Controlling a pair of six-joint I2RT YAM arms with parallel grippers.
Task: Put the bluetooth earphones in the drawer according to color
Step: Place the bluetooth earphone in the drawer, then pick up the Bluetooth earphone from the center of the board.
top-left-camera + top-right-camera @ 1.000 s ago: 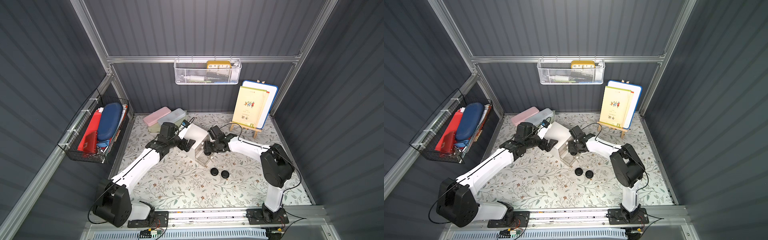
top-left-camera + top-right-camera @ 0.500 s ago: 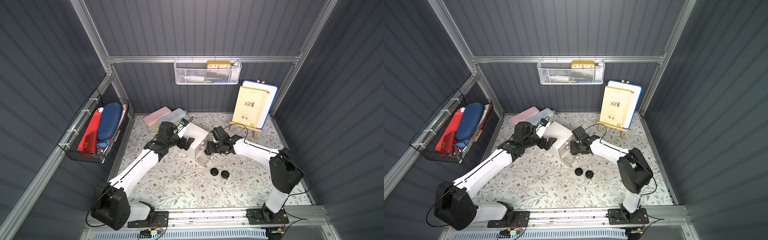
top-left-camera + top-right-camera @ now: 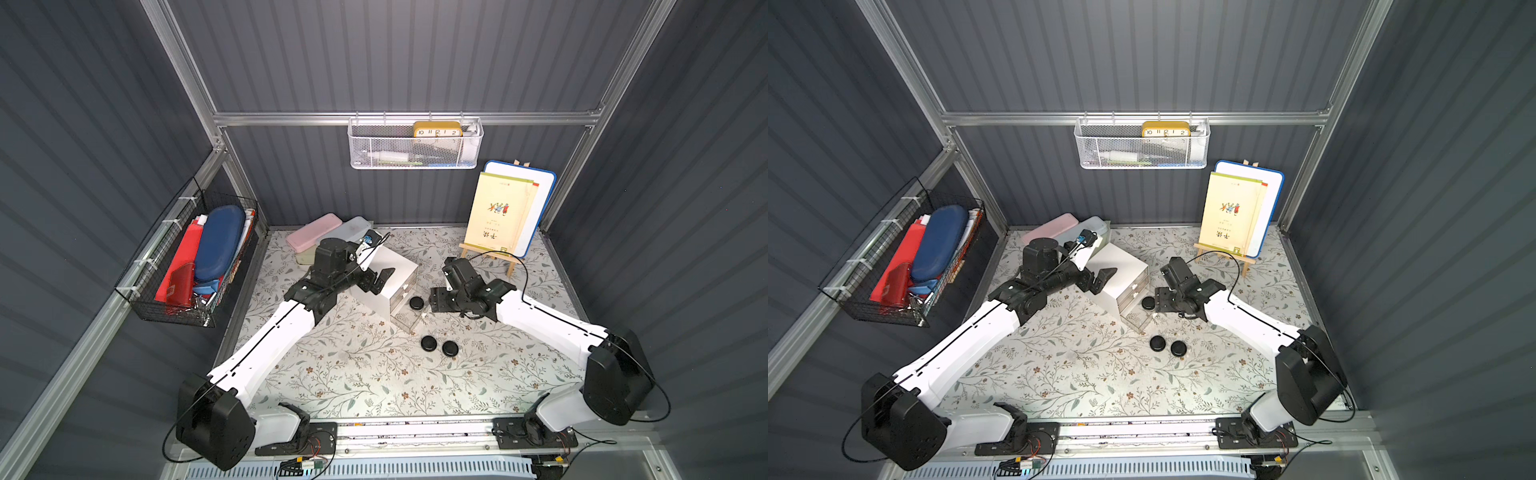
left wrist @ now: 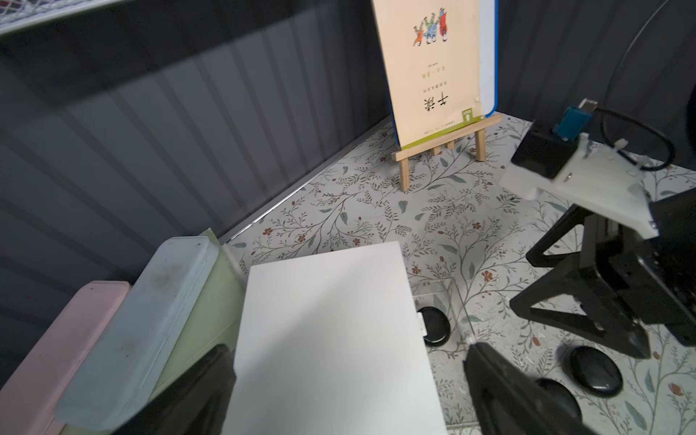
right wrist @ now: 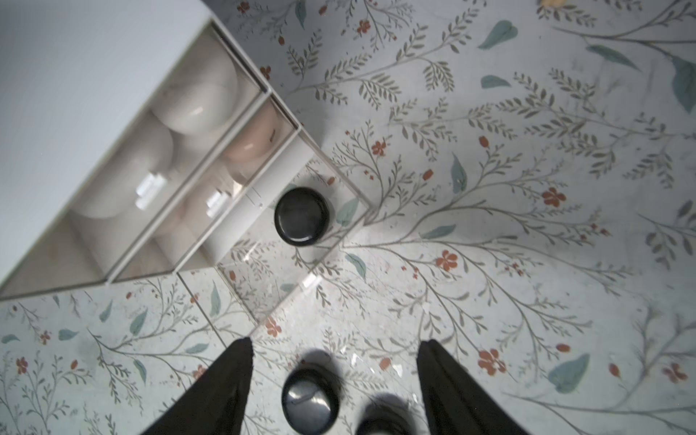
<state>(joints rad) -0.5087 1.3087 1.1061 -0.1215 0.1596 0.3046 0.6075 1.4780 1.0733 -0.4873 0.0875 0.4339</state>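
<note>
A white cabinet (image 3: 384, 272) stands mid-mat (image 3: 353, 386), its bottom drawer (image 3: 405, 323) pulled out with 1 black case (image 3: 416, 303) inside. 2 more cases (image 3: 428, 343) lie just in front. The left gripper (image 3: 379, 282) hovers above the cabinet, spread wide. The right gripper (image 5: 335, 344) hangs parted and empty beside the drawer. Pencil cases (image 3: 320, 230) crowd behind.

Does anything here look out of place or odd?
Nothing broken or spilled. The bottom drawer of the cabinet stands pulled out with one black case inside, while two black cases lie loose on the table.
</note>
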